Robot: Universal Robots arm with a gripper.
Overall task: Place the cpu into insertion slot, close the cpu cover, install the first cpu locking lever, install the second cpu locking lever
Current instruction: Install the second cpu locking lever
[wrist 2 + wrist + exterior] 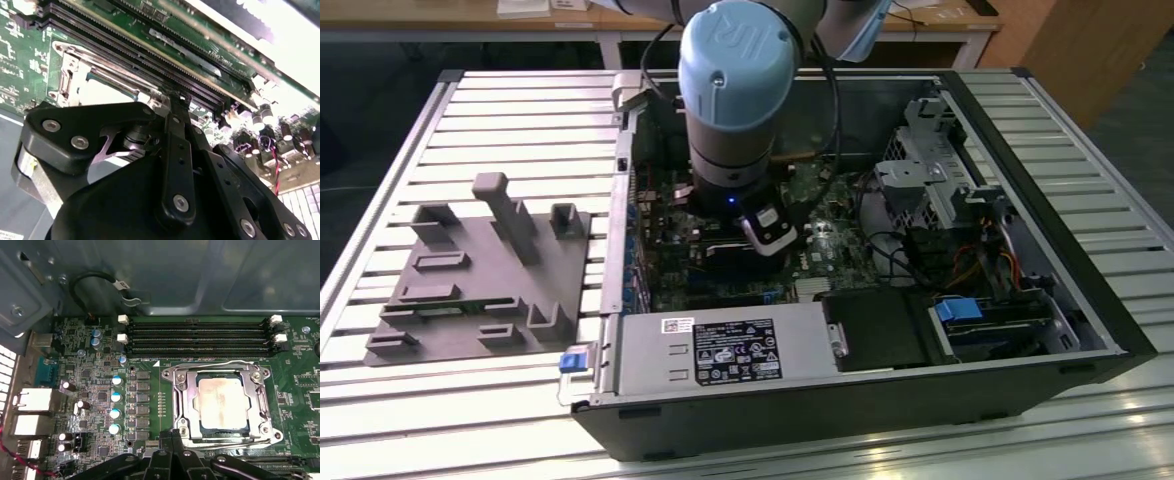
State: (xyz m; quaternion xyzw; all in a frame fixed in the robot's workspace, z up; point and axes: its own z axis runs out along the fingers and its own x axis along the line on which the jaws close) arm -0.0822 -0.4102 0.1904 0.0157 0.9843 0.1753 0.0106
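End effector (172, 437) shut, at cpu cover (182, 395)

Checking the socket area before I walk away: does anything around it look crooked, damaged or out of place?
Nothing stands out. In the first wrist view the cpu sits square in the insertion slot, with the cpu cover lying flat around it. Its metal top looks smudged.

1. An open computer case (1067, 300) lies on a slatted metal counter (520, 110).
2. A grey power supply (720, 352) sits along the near edge of the case.
3. A grey plastic fixture (480, 275) stands on the counter, at the exterior view's left.
4. Long black memory slots (200, 337) run across the green board.
5. Small capacitors (115, 412) stand in a row beside them.
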